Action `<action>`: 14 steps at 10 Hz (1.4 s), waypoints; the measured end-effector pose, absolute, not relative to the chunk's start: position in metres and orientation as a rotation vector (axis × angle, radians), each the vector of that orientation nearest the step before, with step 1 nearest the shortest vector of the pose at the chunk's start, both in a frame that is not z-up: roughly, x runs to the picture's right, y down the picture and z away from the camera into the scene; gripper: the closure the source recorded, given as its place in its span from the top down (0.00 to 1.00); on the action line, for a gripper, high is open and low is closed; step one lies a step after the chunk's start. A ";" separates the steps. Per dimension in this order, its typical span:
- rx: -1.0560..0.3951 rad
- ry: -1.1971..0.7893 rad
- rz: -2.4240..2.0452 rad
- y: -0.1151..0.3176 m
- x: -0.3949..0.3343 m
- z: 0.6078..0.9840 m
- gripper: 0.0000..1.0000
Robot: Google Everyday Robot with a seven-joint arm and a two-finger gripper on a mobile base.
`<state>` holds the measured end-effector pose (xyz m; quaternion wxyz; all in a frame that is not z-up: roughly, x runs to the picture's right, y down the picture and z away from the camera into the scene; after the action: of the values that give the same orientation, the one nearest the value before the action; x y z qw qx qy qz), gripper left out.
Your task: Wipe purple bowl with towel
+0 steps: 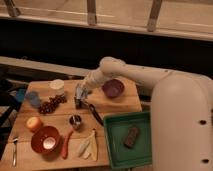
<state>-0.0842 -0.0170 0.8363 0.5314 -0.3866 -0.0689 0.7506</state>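
Note:
The purple bowl (113,88) stands at the back right of the wooden table (115,106), beside my forearm. My gripper (80,98) hangs shut over the middle of the table, left of the bowl and a hand's width from it. Whether it holds anything I cannot tell. The pale blue-grey towel (33,98) is right by the gripper.
A green tray (116,150) with a brown item (131,136) sits at the front right. A metal cup (75,121), a black utensil (95,114), grapes (50,105), a white cup (57,85), an orange (34,122), an orange-red bowl (45,140) and a fork (14,150) are spread over the table.

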 end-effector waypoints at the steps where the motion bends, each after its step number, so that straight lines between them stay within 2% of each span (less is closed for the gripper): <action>1: -0.929 -0.193 1.857 -0.016 -0.053 0.837 0.00; 3: -0.931 -0.219 1.909 -0.015 -0.028 0.836 0.00; 9: -0.902 -0.241 1.929 -0.019 -0.021 0.834 0.00; 14: -0.720 -0.311 2.034 -0.088 0.046 0.809 0.00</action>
<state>0.0456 -0.0877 0.8094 0.4627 -0.2927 -0.1266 0.8272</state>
